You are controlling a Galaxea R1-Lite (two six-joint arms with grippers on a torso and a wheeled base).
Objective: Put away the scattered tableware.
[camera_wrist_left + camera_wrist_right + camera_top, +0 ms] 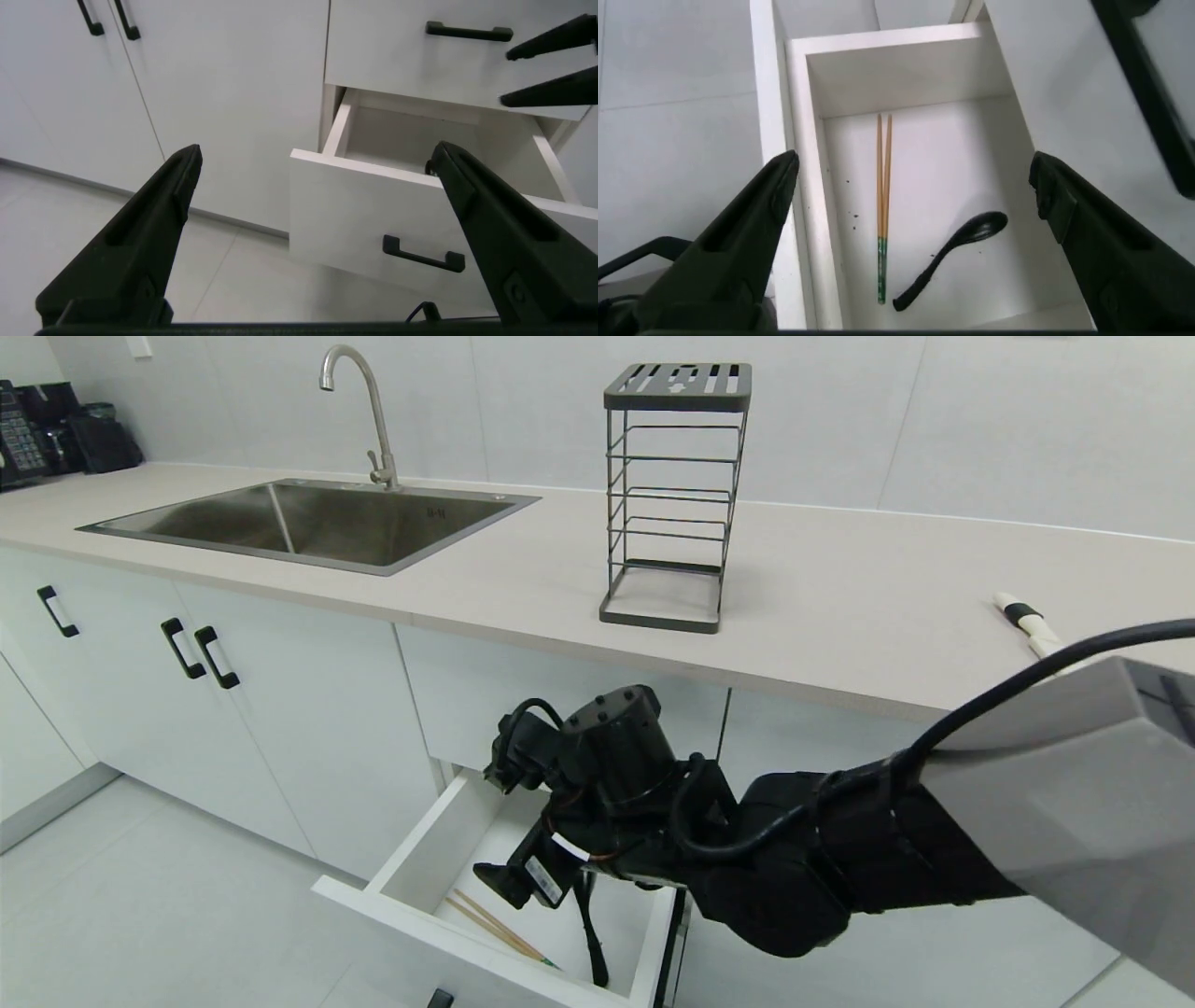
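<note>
While its right hand (913,173) hangs over the pulled-out drawer (415,845), fingers spread wide and holding nothing, a Galaxea R1 Lite tidies a kitchen. Inside the drawer lie a pair of wooden chopsticks (882,205) and, just beside them but not touching, a black spoon (957,257). The left hand (318,154), also spread and empty, sits low before the cabinets, facing the drawer's front panel.

One piece looks left to stow: a white-handled utensil (1025,616) with a dark band, lying on the tabletop (840,607) at the robot's far right, well apart from the wire rack (672,495) and the sink (233,513). It sits above and to the right of the right hand, making that arm much the nearer. Its long axis runs diagonally, from the wall side towards the robot's right (the near end is hidden behind the arm, so what kind of utensil it is cannot be told). A grasp would probably need the fingers turned across that diagonal.
</note>
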